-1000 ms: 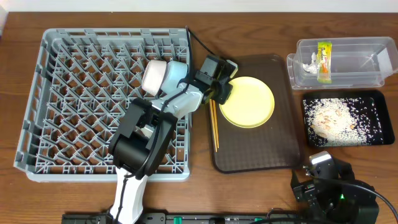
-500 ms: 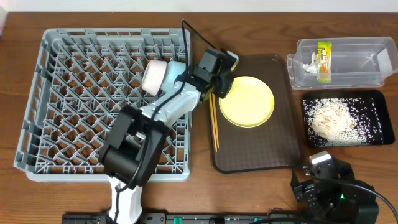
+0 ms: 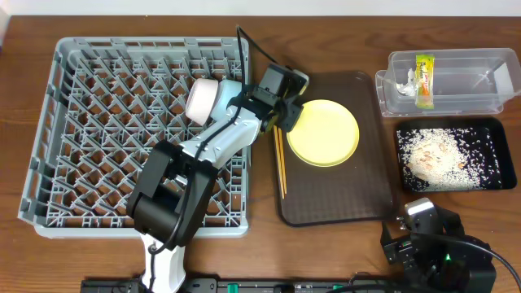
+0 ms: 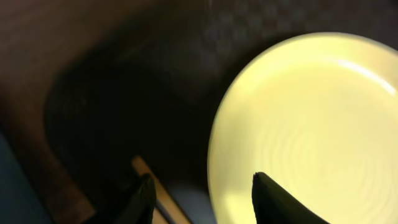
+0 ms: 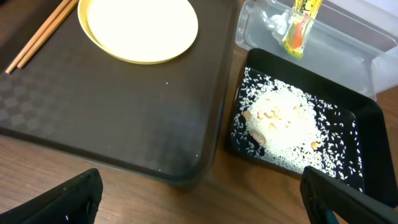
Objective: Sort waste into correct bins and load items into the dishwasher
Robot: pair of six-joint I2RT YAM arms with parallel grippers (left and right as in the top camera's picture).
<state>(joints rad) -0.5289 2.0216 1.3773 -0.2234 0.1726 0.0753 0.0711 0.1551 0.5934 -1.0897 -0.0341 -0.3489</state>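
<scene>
Left pincer went from together to partly apart over the rim of the yellow plate on the brown serving tray, beside the chopsticks; plate grab for the dish rack looked next.

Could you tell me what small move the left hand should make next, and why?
Probably ease the left hand down and close on the plate rim: its jaws stand open astride that rim, holding nothing, chopsticks just beside.
</scene>
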